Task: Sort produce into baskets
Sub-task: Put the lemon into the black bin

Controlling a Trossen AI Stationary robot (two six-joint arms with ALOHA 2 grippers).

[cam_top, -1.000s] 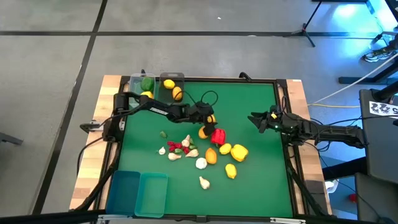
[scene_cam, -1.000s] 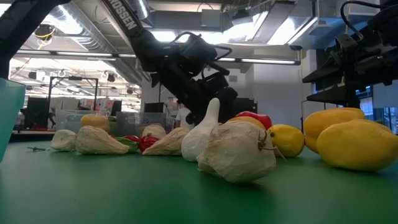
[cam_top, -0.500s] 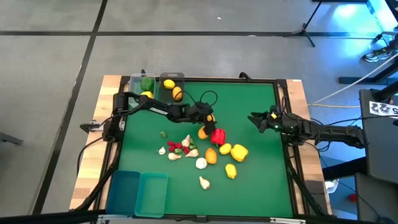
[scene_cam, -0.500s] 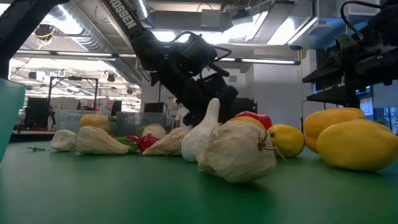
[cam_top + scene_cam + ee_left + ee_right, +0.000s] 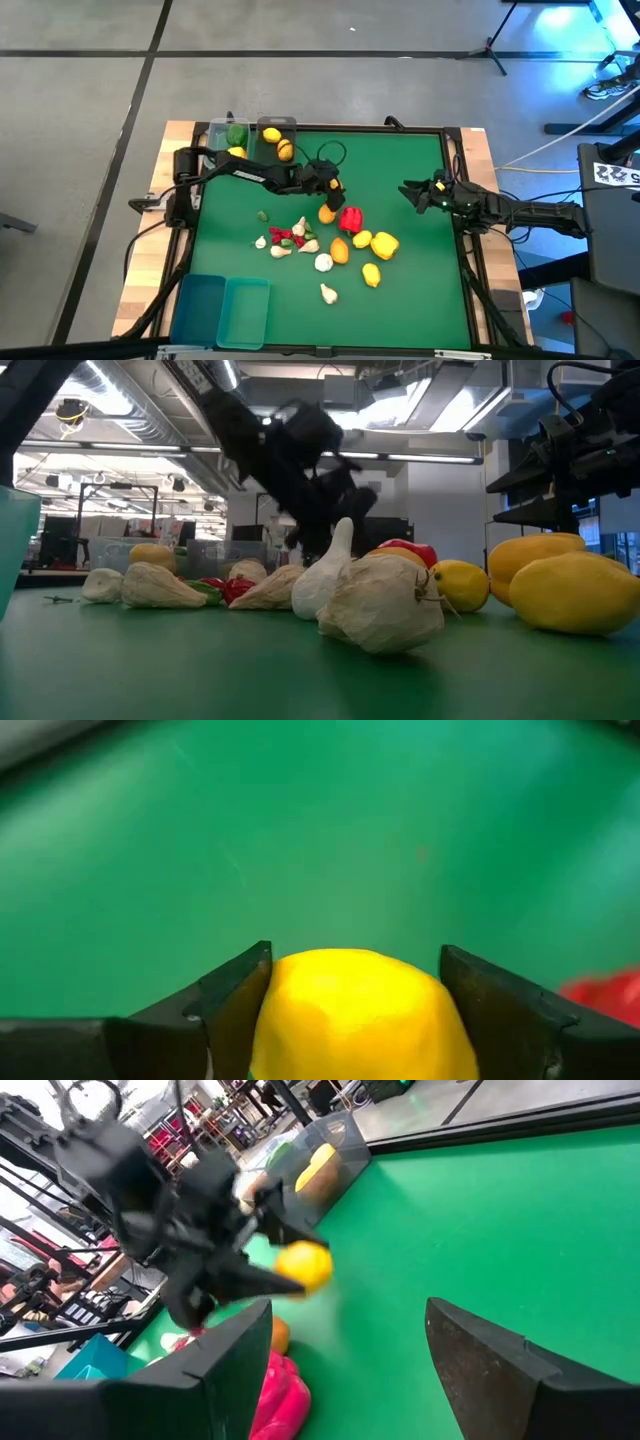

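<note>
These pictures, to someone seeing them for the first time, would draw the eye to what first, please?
Probably the left tool, shut on a yellow lemon and held above the green table near its middle. Next comes the loose heap of produce in front of it, and then the right tool, waiting open at the table's right side.

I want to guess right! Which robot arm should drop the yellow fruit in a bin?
Left. The left gripper already holds the yellow fruit near the far clear bins. The right gripper waits open, apart.
</note>
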